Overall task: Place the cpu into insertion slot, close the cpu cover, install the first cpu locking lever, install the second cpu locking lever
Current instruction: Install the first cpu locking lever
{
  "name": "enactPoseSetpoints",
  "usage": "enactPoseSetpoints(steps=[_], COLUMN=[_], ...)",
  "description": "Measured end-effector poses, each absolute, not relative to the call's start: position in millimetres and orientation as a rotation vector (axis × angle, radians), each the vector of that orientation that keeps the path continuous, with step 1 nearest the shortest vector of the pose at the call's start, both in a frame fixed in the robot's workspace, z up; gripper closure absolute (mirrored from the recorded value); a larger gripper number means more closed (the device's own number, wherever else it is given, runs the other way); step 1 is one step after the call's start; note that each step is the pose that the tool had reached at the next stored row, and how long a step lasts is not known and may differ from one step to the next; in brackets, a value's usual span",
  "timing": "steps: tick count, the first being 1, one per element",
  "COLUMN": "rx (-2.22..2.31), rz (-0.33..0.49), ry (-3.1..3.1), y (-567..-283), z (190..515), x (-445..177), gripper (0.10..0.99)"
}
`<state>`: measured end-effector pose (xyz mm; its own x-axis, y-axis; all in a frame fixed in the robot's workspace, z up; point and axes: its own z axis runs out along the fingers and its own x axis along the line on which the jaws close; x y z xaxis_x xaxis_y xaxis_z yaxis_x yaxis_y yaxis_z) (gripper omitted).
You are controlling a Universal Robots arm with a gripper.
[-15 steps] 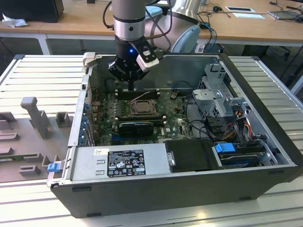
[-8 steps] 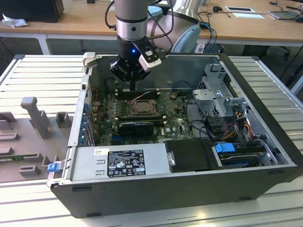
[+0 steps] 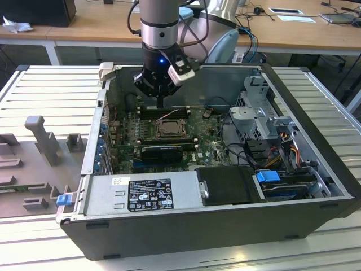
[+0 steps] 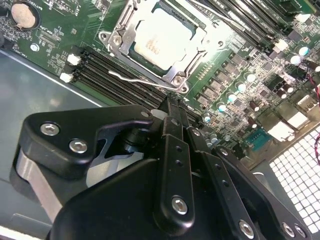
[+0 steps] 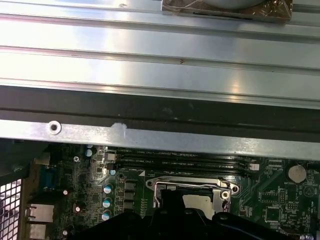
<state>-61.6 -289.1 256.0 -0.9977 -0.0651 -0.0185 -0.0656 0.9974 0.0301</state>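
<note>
The cpu (image 4: pixel 161 39) lies in the insertion slot (image 3: pixel 168 129) on the green motherboard, its pale square face showing. The silvery cpu cover (image 4: pixel 119 41) lies flat around it as a frame. A thin wire locking lever (image 4: pixel 134 79) runs along the socket's side nearest my gripper; a second wire (image 4: pixel 218 21) runs by the opposite side. Whether either is latched I cannot tell. My gripper (image 4: pixel 170 105) is shut with nothing in it, hovering just above the memory slots beside the socket. In the exterior view my gripper (image 3: pixel 162 105) hangs above the board behind the socket. The first wrist view has the cpu (image 5: pixel 198 201) just past my gripper (image 5: pixel 170 196).
The open computer case (image 3: pixel 316 186) has tall metal walls all round. Black memory slots (image 4: pixel 107 67) lie between gripper and socket. A long black card (image 3: pixel 162 151) sits in front of the socket. A drive cage (image 3: pixel 265 121) and cables (image 3: pixel 285 149) crowd the exterior view's right.
</note>
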Motion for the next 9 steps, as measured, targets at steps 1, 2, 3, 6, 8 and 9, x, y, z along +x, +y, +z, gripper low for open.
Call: enactPoseSetpoints(steps=[1, 2, 3, 6, 8, 9], rx=[-0.102, -0.102, -0.102, -0.102, -0.102, -0.102], rz=[0.048, 0.048, 0.048, 0.048, 0.048, 0.048], ry=[3.122, 3.122, 3.122, 3.122, 3.122, 3.122], y=[-289.1, -289.1, -289.1, -289.2, -289.1, -289.1], z=[256.0, 255.9, 255.9, 255.8, 255.8, 255.7], x=[-60.7, -59.0, -56.8, -53.5, -52.3, -51.8], gripper=[0.984, 0.984, 0.984, 0.984, 0.984, 0.984])
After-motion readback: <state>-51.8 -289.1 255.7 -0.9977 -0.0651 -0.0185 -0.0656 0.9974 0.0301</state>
